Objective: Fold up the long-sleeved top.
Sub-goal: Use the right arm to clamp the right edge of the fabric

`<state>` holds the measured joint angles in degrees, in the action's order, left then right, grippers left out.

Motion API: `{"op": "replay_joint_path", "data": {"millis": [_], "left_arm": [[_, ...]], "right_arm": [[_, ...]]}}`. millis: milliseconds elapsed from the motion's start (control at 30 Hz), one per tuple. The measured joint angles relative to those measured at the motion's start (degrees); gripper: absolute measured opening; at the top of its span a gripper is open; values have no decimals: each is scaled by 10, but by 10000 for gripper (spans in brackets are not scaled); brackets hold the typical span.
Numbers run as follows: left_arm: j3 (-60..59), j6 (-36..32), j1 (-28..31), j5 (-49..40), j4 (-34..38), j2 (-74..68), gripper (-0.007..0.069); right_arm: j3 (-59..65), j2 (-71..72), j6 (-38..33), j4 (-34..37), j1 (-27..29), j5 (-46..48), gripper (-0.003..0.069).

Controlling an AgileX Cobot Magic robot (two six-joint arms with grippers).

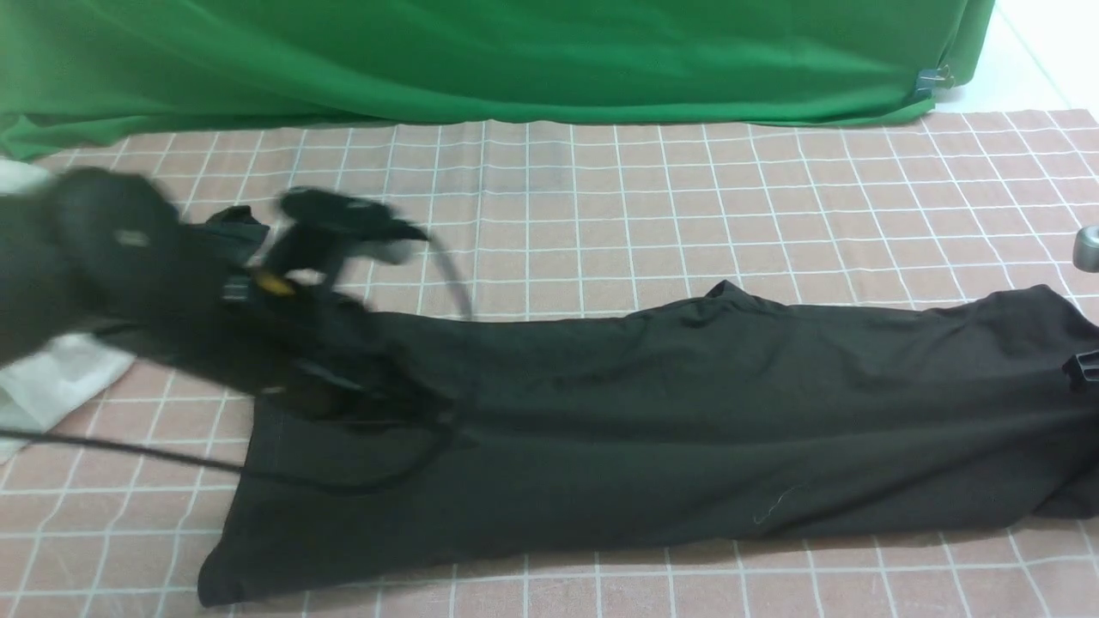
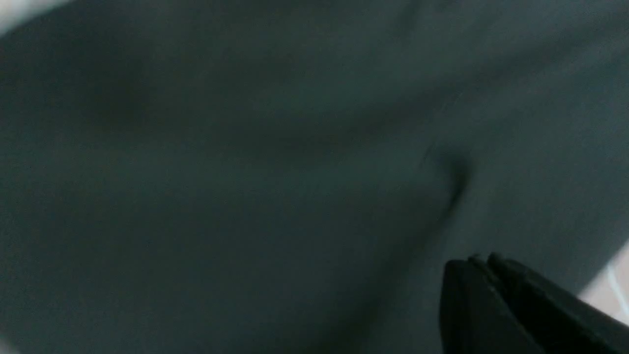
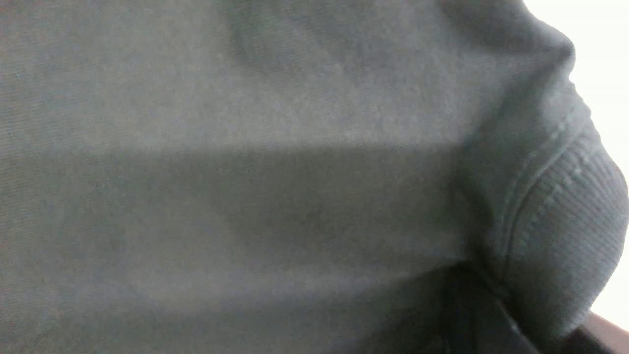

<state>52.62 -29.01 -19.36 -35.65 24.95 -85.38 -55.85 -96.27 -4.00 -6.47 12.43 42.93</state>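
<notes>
Long-sleeved top (image 1: pixel 687 429) lies flat across checked tablecloth (image 1: pixel 601 215), stretched into long band from left hem corner to right edge of front view; likely narrowed lengthwise ahead of cross fold.

Left gripper (image 2: pixel 484 260) low over left end of top, blurred in front view. Left wrist view: jaws pressed together, fabric beneath them, nothing seen pinched.

Right gripper (image 1: pixel 1083 367) at far right edge. Right wrist view: ribbed, stitched hem bunched against jaws; reads as closed on top, probably anchoring that end.
</notes>
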Motion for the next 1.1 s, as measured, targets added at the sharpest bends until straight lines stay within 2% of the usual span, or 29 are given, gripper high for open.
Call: {"op": "replay_joint_path", "data": {"millis": [100, 267, 367, 500, 767, 933, 1100], "left_arm": [[40, -11, -16, 19, 1, -57, 17], [106, -16, -10, -23, -34, -165, 17], [122, -16, 11, -25, -62, -211, 17], [130, -15, 46, -6, -61, -237, 17], [137, -10, 112, 110, -107, -247, 17], [156, 2, 135, 46, -93, -224, 17], [152, -5, 111, 16, -67, -104, 17]], "right_arm": [[0, 0, -1, 1, 0, -1, 71], [0, 0, -1, 2, 0, -2, 71], [0, 0, -1, 5, 0, -2, 71], [0, 0, -3, 6, 0, -3, 71], [-20, 0, -21, 13, 12, -16, 71], [-39, 0, -31, 13, 12, 21, 71], [-42, 39, -31, 12, 12, 63, 71]]}}
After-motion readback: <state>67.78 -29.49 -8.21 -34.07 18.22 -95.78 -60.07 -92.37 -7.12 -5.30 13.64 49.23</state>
